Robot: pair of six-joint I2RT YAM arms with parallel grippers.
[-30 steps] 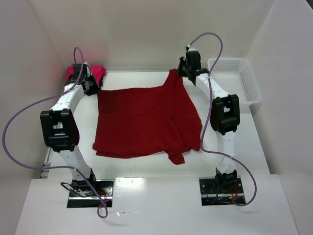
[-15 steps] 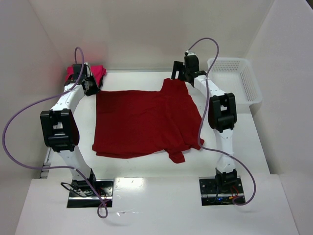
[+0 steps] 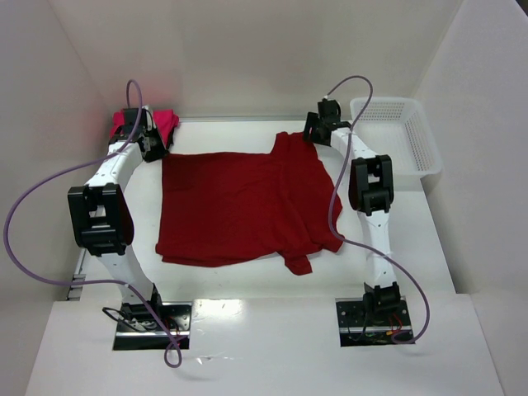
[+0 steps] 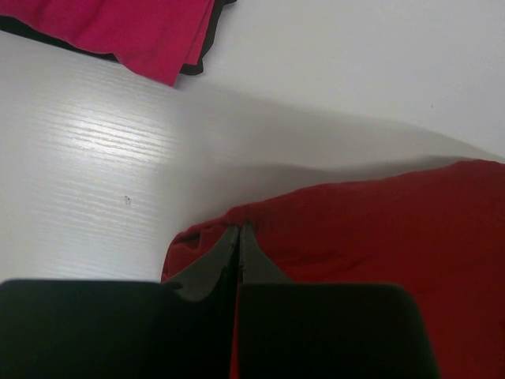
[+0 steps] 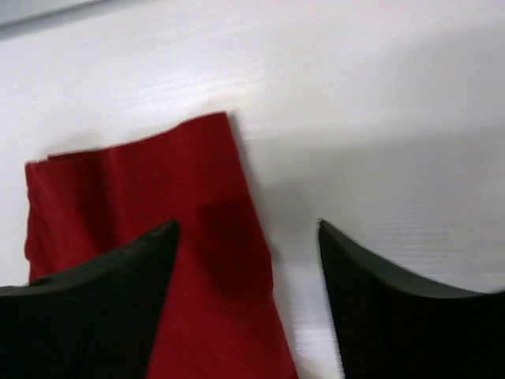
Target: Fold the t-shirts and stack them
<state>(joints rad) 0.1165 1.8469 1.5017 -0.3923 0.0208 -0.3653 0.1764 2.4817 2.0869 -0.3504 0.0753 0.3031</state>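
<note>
You have a white desk [image 3: 247, 280] with the crimson t-shirt [image 3: 239, 198] spread nearly flat across its middle, to the left of the white mesh basket [image 3: 429, 157]. The shirt is dark red and mostly smooth, with creases and a doubled-over flap along the edge nearer the basket, and one short sleeve poking out at its near corner. A narrow tongue of the cloth [image 5: 150, 197] stands out at its far corner, the part closest to the basket.

The pink t-shirt [image 3: 165, 122] lies bunched at the far edge of the desk, on the side well away from the basket.

Your right gripper [image 5: 248, 225] hangs over that tongue beside the basket, fingers spread wide and holding nothing. Your left gripper [image 4: 239, 233] is at the shirt's far corner on the side away from the basket, fingers pressed together on a puckered fold of the red cloth.
</note>
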